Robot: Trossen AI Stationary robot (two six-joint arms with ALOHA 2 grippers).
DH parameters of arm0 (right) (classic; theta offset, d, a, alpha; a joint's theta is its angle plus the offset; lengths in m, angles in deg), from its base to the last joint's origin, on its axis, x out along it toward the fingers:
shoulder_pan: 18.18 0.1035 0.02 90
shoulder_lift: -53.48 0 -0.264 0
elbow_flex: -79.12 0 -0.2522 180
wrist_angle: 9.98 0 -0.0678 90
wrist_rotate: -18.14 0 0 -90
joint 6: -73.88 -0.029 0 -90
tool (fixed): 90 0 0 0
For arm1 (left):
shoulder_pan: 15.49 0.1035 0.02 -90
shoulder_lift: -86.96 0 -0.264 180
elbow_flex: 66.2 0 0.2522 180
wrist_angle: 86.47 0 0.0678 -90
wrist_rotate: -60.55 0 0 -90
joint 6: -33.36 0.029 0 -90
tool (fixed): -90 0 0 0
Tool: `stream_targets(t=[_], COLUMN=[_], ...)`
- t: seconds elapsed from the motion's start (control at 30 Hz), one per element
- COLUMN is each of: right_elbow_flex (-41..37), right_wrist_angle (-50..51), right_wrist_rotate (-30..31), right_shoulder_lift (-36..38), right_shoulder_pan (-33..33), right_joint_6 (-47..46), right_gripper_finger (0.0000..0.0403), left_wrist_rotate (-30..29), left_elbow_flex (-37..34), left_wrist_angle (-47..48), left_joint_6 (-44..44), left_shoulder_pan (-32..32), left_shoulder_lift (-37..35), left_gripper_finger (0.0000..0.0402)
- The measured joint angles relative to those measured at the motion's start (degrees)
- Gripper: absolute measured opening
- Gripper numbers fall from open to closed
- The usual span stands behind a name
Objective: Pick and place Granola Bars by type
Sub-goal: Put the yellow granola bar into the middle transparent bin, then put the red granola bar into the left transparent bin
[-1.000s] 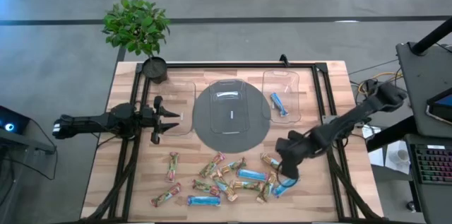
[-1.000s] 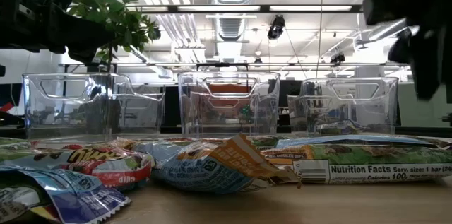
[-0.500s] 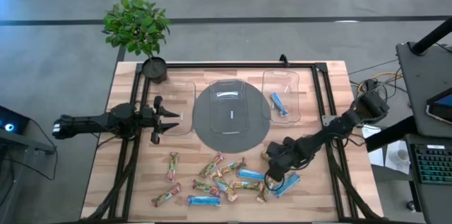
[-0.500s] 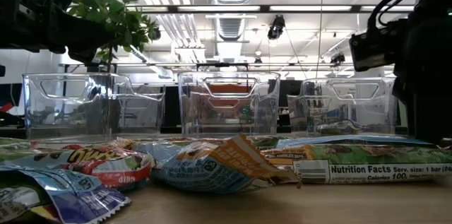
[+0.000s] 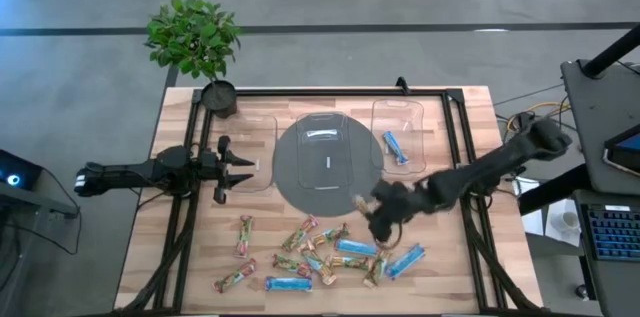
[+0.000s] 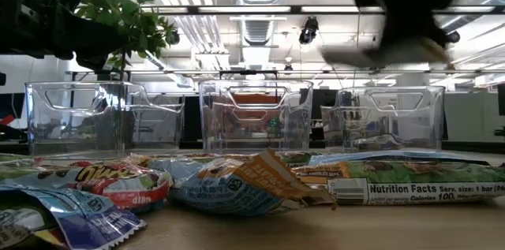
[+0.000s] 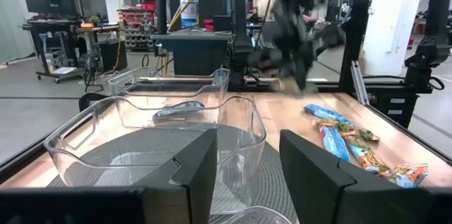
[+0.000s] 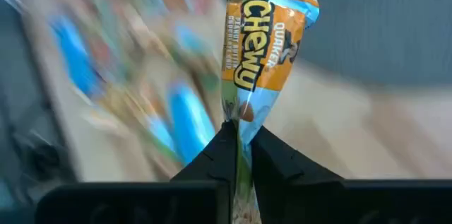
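Note:
Several granola bars (image 5: pixel 310 252), blue and multicoloured, lie scattered on the near half of the wooden table. One blue bar (image 5: pixel 395 147) lies in the right clear bin (image 5: pixel 400 117). My right gripper (image 5: pixel 375 215) hovers at the near right rim of the grey round mat (image 5: pixel 290 182), shut on an orange and blue bar (image 8: pixel 265 33); the low view shows that bar (image 6: pixel 379 54) blurred, high over the table. My left gripper (image 5: pixel 235 165) waits open at the left clear bin (image 5: pixel 262 127), nothing between its fingers (image 7: pixel 198 174). My right gripper pinches one end of the orange bar's wrapper (image 8: pixel 239 121) between its two fingers. The rest of the bar juts out past the fingertips, in line with the fingers. The bar is lifted clear of the table and of the other bars.
A middle clear bin (image 5: pixel 327 127) stands on the grey mat. A potted plant (image 5: pixel 195 42) stands at the far left corner. Black rails (image 5: pixel 455 127) run along the table's sides. Bare wood lies between the mat and the pile of bars.
My right gripper came down on the near right part of the pile, shut on the orange bar, and has risen and swung toward the table's left and far side, up to the mat's rim. The bar has been lifted clear of the pile.

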Motion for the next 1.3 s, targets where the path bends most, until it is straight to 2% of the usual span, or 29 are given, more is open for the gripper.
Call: stream_targets(t=[0.17, 0.33, 0.47, 0.57, 0.73, 0.83, 0.9, 0.97, 1.0, 1.03, 1.1, 1.17, 1.23, 1.3], right_elbow_flex=[8.13, 18.02, 23.29, 26.1, 31.14, 33.04, 33.87, 34.06, 33.96, 33.68, 33.18, 32.73, 32.25, 32.06], right_wrist_angle=[-0.14, 0.63, 5.13, 5.68, 5.28, 7.59, 10.29, 13.05, 14.48, 15.69, 17.53, 18.98, 18.9, 18.92], right_wrist_rotate=[-0.62, -5.29, -11.28, -13.63, -12.56, -10.53, -9.36, -8.71, -8.34, -8.22, -8.24, -8.2, -6.99, -5.14], right_shoulder_lift=[1.12, -7.44, -15.17, -18.34, -17.37, -15.33, -13.92, -12.81, -12.33, -11.85, -11.0, -10.32, -10.16, -10.2], right_shoulder_pan=[-10.62, -22.56, -27.39, -27.86, -23.69, -21.37, -20.68, -20.4, -20.21, -20.05, -19.7, -19.5, -19.18, -18.86], right_joint_6=[4.58, 10.38, 11.5, 12.59, 23.65, 27.58, 27.77, 27.43, 27.34, 27.32, 26.82, 26.21, 26.16, 26.11], right_gripper_finger=[0.0029, 0.0065, 0.0116, 0.0158, 0.021, 0.0223, 0.0226, 0.0228, 0.0228, 0.0228, 0.0228, 0.0228, 0.0228, 0.0228], left_wrist_rotate=[-0.01, 0.01, -0.03, -0.07, -0.1, -0.14, -0.17, -0.5, -0.32, 0.73, 3.18, 1.79, -2.8, -6.08], left_elbow_flex=[0.01, -0.01, -0.01, -0.01, 0.01, -0.01, 0.01, -0.01, 0.0, 0.0, 0.01, -0.01, -0.01, -0.01], left_wrist_angle=[0.02, 0.0, 0.02, 0.02, 0.02, 0.02, 0.01, -0.64, -2.81, -6.11, -12.26, -18.3, -22.29, -25.95], left_joint_6=[0.02, 0.02, 0.02, 0.01, 0.0, 0.01, 0.22, 4.11, 2.85, -3.05, -22.96, -39.86, -49.02, -52.92], left_shoulder_pan=[-0.02, -0.01, 0.0, -0.01, 0.0, -0.01, -0.02, 0.0, -0.01, -0.14, -0.32, -0.31, -0.2, -0.17], left_shoulder_lift=[0.0, 0.17, 0.35, 0.35, 0.39, 0.37, 0.37, 0.38, 0.45, 0.64, 0.53, 0.57, 0.71, 0.55], left_gripper_finger=[0.0138, 0.0138, 0.0138, 0.0138, 0.0138, 0.0138, 0.0138, 0.0138, 0.0138, 0.0138, 0.0138, 0.0138, 0.0138, 0.0138])
